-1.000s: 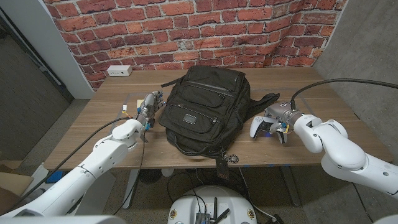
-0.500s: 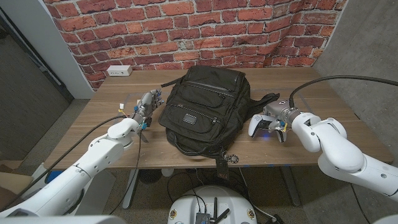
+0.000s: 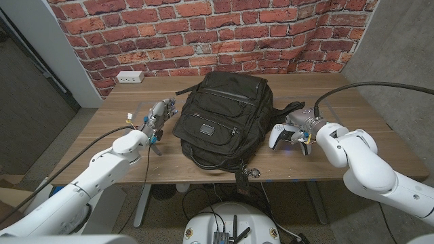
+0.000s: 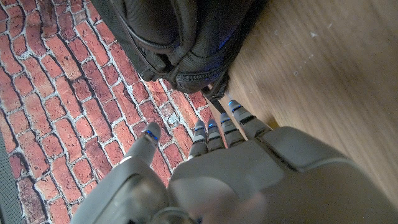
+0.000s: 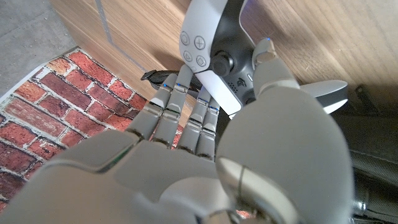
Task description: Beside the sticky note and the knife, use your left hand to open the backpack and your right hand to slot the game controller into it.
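The black backpack [image 3: 220, 118] lies zipped in the middle of the wooden table [image 3: 359, 159]. My left hand [image 3: 160, 112] hovers by its left side with fingers [image 4: 214, 134] stretched toward the backpack [image 4: 186, 37], holding nothing. To the right of the bag, my right hand [image 3: 300, 129] grips the white game controller [image 3: 278, 137], with its fingers [image 5: 177, 102] and thumb wrapped around the controller [image 5: 214, 53]. Whether the controller touches the table is unclear. A pale sticky note [image 3: 146, 108] peeks out behind my left hand.
A white power strip [image 3: 129, 76] sits at the table's back left, under the brick wall. A black strap [image 3: 293, 108] trails from the backpack's right side, just behind my right hand. A tag [image 3: 248, 173] hangs over the front edge.
My right hand has shifted slightly left toward the backpack with the controller. My left hand has edged a little left, away from the bag.
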Action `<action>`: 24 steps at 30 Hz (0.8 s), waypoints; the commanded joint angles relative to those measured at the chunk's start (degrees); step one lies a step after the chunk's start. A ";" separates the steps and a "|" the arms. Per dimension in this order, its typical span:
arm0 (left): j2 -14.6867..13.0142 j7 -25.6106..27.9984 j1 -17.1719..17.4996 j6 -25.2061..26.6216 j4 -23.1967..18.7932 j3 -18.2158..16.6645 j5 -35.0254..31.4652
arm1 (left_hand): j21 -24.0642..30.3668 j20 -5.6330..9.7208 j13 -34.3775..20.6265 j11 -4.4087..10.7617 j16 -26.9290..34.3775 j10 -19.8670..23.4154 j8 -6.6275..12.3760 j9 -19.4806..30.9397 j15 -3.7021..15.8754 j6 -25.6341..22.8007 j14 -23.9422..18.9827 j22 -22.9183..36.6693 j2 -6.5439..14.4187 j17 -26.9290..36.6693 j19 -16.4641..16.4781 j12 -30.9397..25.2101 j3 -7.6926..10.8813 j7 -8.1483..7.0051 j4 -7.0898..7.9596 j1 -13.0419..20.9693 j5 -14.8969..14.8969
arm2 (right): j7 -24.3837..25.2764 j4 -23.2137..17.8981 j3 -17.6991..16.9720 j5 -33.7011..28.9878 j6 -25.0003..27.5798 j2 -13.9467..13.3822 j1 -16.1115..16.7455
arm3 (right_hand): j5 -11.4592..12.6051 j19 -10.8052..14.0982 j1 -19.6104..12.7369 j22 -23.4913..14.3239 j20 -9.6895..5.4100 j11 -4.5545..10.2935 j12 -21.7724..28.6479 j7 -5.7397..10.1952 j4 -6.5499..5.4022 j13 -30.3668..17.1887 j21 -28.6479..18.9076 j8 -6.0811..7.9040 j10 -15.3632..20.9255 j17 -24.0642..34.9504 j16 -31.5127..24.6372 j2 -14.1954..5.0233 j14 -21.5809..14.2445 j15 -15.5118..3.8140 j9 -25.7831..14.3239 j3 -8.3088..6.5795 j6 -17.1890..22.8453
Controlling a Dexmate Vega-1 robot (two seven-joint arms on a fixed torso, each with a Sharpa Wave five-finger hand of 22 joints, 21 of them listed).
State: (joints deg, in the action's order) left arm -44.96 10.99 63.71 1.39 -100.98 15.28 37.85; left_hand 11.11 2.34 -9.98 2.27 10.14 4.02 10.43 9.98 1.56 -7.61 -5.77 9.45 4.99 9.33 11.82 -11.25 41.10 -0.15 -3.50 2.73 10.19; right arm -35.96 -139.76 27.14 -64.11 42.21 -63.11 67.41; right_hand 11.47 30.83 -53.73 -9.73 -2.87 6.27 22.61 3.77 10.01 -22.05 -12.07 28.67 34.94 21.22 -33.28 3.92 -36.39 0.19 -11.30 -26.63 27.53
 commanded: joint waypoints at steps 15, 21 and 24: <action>-6.27 2.86 6.20 -1.64 -5.96 -2.68 -8.68 | 0.54 1.12 -0.26 0.73 0.38 3.87 1.06 0.16 0.81 -3.89 -2.91 0.27 3.40 0.08 2.89 -0.96 0.92 -0.73 -3.26 3.08 -0.21 | -4.53 -1.09 -2.16 -7.93 -2.26 6.49 2.52 | 0.57 0.85 -5.73 -0.19 -7.07 4.92 0.23 2.47 0.04 -0.38 0.10 0.53 6.15 2.11 -0.41 -4.68 -5.80 -13.77 -0.20 -0.25 4.24; -6.86 4.74 7.18 -2.52 -7.26 -2.91 -12.88 | 0.63 1.38 -0.26 1.11 0.53 5.18 1.25 0.17 1.47 -5.49 -4.24 0.26 3.39 0.09 3.85 -1.09 1.11 -1.27 -4.47 4.17 -0.32 | -4.51 -0.63 -3.38 -8.08 -3.35 7.41 3.32 | 0.64 0.99 -6.14 -0.19 -7.20 4.97 0.24 2.47 0.09 -0.45 0.10 0.56 6.59 2.15 -0.22 -4.68 -5.90 -13.85 -0.19 -0.25 4.37; -7.41 5.38 8.01 -2.47 -8.19 -3.40 -14.43 | 0.60 1.39 -0.25 1.38 0.49 6.07 1.39 0.17 1.87 -6.65 -4.81 0.26 3.39 0.09 4.30 -1.16 1.25 -1.68 -5.22 4.98 -0.32 | -4.47 -0.45 -3.95 -7.99 -3.94 7.65 3.59 | 0.67 1.00 -6.38 -0.19 -7.26 4.98 0.20 2.58 0.14 -0.49 0.12 0.63 6.63 2.18 -0.18 -4.70 -5.95 -13.87 -0.19 -0.27 4.59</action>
State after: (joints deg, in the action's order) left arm -50.87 14.04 69.48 0.18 -106.82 12.93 28.96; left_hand 11.55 2.24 -9.98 3.57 10.39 9.09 11.29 9.98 2.24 -13.23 -9.76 9.45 6.55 9.34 15.40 -11.91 42.19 -1.59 -8.11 6.49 9.92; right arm -40.05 -140.81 24.83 -71.14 40.00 -57.28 69.91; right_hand 11.75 31.33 -54.56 -9.72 -2.77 6.14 22.70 3.67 9.99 -22.20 -12.08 28.79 36.03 21.22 -33.54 4.75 -37.08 0.26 -11.36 -26.42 28.65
